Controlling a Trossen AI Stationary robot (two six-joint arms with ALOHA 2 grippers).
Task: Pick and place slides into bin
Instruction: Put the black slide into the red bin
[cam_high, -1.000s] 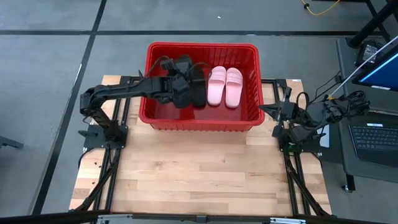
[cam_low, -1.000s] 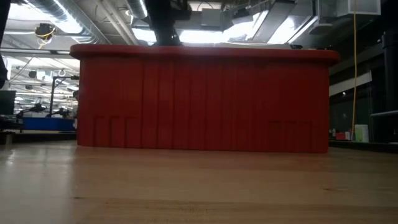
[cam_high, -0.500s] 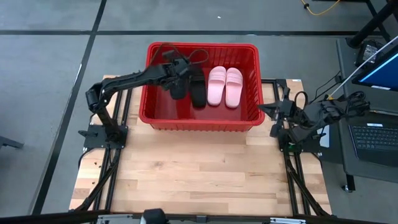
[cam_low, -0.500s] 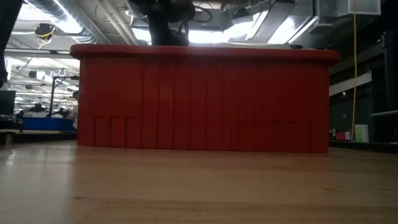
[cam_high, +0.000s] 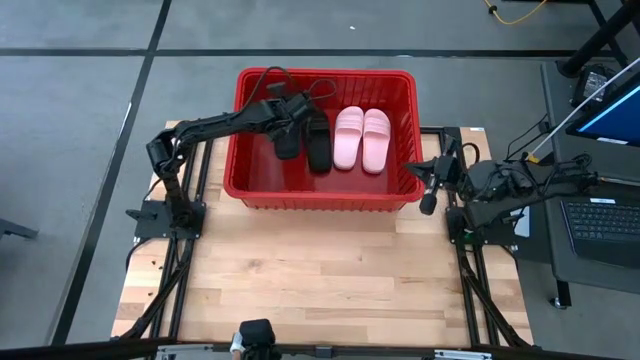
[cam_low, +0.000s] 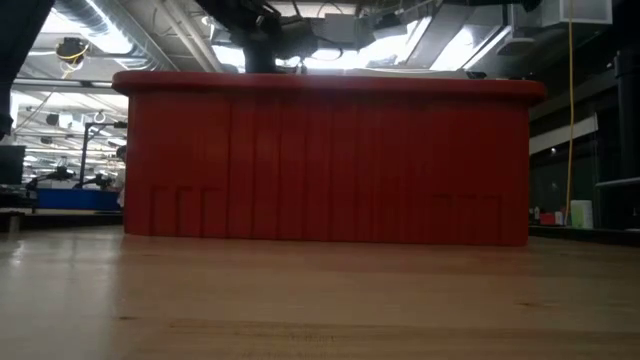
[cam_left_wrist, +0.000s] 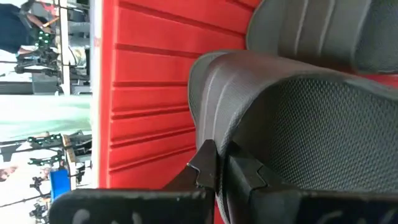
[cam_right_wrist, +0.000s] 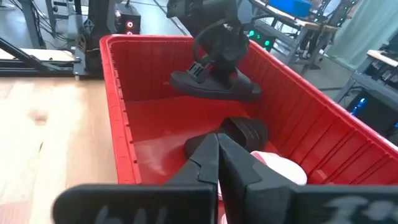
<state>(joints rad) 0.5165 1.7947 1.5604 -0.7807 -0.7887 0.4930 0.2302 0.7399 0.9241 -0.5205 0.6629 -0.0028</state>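
The red bin (cam_high: 245, 185) stands at the table's far middle. In it lie the pink pair (cam_high: 362, 138) side by side and one black slide (cam_high: 318, 142), soles down on the floor. My left gripper (cam_high: 285, 115) reaches in over the bin's left rim and is shut on the second black slide (cam_high: 287, 140), which also shows in the right wrist view (cam_right_wrist: 214, 87). My right gripper (cam_high: 428, 192) is shut and empty, its fingertips over the bin's right rim. The low view shows only the bin's near wall (cam_low: 330, 160); the slides are hidden there. My left gripper pinches the black slide between its two fingers at the edge of its ribbed strap (cam_left_wrist: 205, 134), coming from above. The slide hangs below the fingers, roughly level, lifted clear of the bin's floor (cam_right_wrist: 161, 149) beside the other black slide.
Bare wooden table (cam_high: 320, 280) lies between the bin and the near edge. A laptop (cam_high: 605, 215) and cables sit beyond the table's right side. The arm bases stand at the table's left (cam_high: 165, 215) and right (cam_high: 480, 225) sides.
My left gripper has gone a little toward the bin's far wall with the black slide, its arm drawing back to the left; the slide stays clear of the floor. My right gripper has turned a little and moved slightly left over the bin's right rim.
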